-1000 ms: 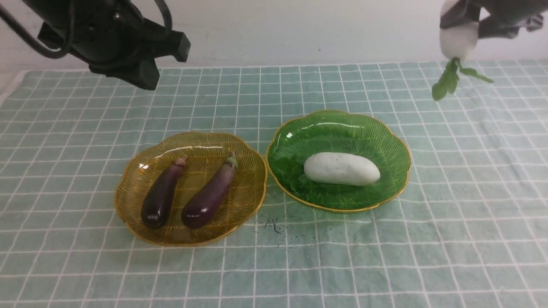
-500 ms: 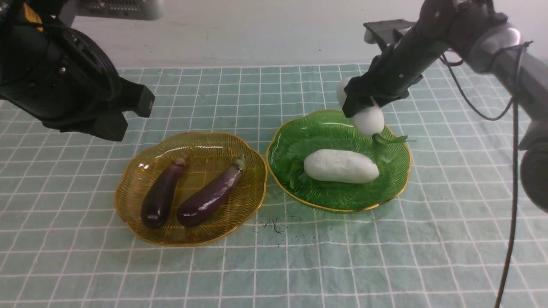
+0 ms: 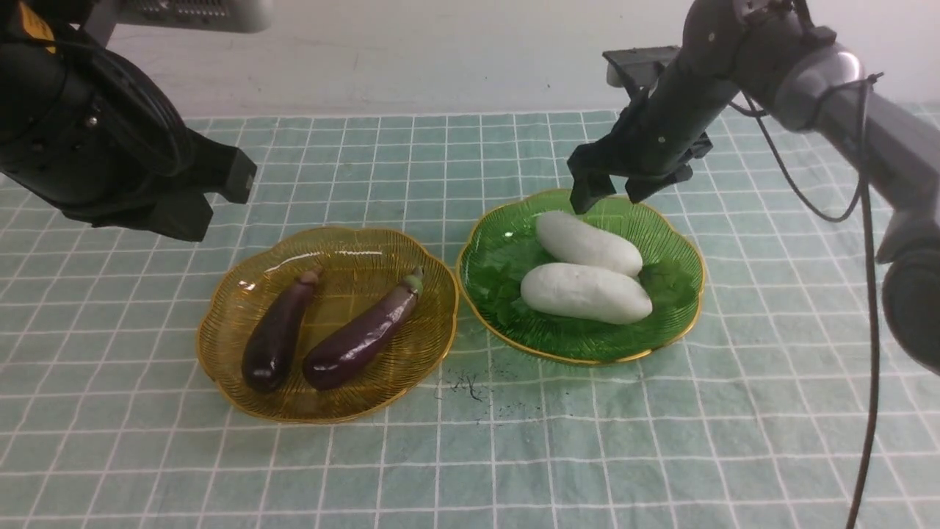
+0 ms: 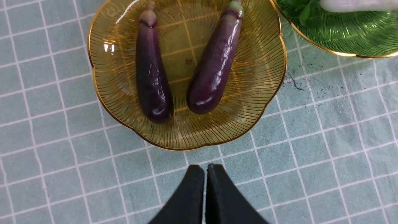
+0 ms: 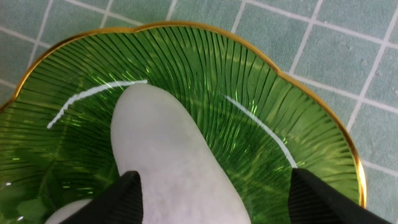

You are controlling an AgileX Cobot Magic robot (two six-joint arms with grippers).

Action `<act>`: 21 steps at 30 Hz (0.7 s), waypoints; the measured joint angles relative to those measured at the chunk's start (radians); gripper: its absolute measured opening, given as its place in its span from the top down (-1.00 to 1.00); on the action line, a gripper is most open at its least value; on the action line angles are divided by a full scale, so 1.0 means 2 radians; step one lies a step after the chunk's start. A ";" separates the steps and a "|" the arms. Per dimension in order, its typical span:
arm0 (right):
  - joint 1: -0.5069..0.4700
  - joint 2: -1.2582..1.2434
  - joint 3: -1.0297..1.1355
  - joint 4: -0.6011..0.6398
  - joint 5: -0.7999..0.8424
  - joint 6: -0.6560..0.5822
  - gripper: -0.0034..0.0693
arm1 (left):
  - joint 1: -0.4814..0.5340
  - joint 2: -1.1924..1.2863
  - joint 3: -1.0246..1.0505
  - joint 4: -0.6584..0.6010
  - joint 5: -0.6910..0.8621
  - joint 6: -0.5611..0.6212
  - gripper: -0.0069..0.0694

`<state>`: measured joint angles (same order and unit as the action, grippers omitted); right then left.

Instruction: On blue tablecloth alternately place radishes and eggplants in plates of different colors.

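Observation:
Two dark-purple eggplants (image 3: 277, 340) (image 3: 362, 334) lie side by side in the amber plate (image 3: 220, 316), also in the left wrist view (image 4: 151, 71) (image 4: 214, 62). Two white radishes (image 3: 587, 242) (image 3: 585, 292) lie in the green plate (image 3: 683, 250), their leaves down in the dish. My right gripper (image 3: 609, 189) is open just above the far radish (image 5: 168, 149), jaws spread wide over the green plate (image 5: 311, 137). My left gripper (image 4: 205, 169) is shut and empty, raised above the blue tablecloth (image 3: 734, 441) near the amber plate (image 4: 264, 102).
Dark smudges mark the cloth (image 3: 470, 386) in front of the gap between the two plates. A white wall (image 3: 440, 51) borders the cloth at the back. The right arm's cable (image 3: 870, 294) hangs down at the right.
My right gripper swung in from the far right with the second radish, lowered it into the green plate and opened off it. The left arm drew back to the left.

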<state>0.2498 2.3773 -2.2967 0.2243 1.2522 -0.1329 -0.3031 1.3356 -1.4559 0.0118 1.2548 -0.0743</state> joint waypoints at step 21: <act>-0.001 -0.629 0.413 -0.066 -0.141 0.061 0.94 | 0.000 -0.056 0.008 -0.024 -0.018 0.008 0.84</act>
<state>0.2480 1.1185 -1.4699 0.0919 0.9700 -0.0108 -0.3031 1.2246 -1.4393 -0.0361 1.2187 -0.0580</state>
